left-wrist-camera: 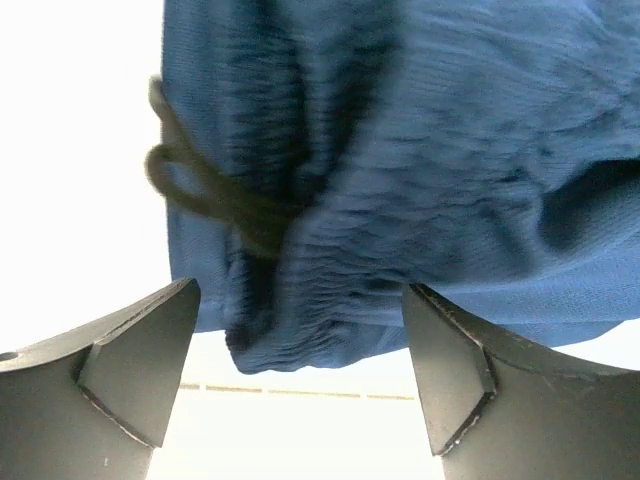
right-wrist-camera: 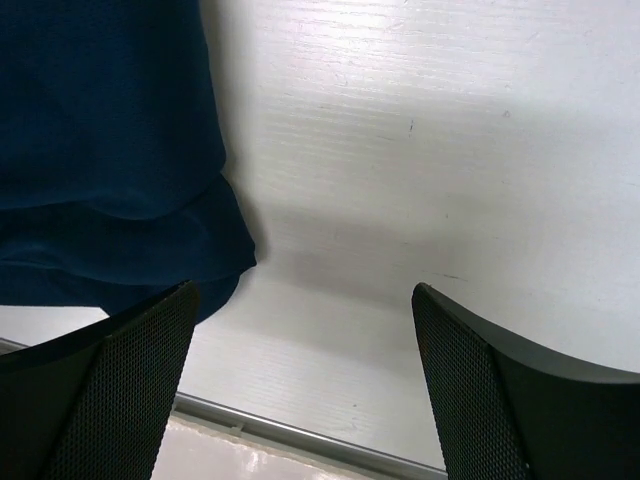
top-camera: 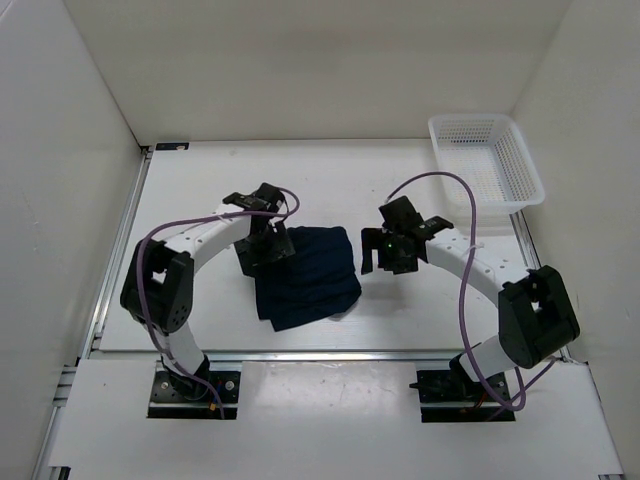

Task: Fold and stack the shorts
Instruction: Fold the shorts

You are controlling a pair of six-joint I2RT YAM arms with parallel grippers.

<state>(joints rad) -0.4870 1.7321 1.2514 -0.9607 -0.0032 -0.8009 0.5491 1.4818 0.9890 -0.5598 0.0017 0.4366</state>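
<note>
The dark navy shorts (top-camera: 305, 275) lie folded in a compact square in the middle of the table. My left gripper (top-camera: 268, 243) is open at their left edge. In the left wrist view the gathered waistband (left-wrist-camera: 330, 310) and the dark drawstring (left-wrist-camera: 205, 190) lie just beyond my spread fingers (left-wrist-camera: 140, 360), nothing between them. My right gripper (top-camera: 392, 250) is open and empty to the right of the shorts, apart from them. In the right wrist view the shorts (right-wrist-camera: 110, 150) fill the upper left, with bare table between my fingers (right-wrist-camera: 480, 390).
A white mesh basket (top-camera: 485, 160) stands at the back right corner of the table. White walls close in the left, back and right sides. A metal rail (right-wrist-camera: 300, 435) runs along the table's near edge.
</note>
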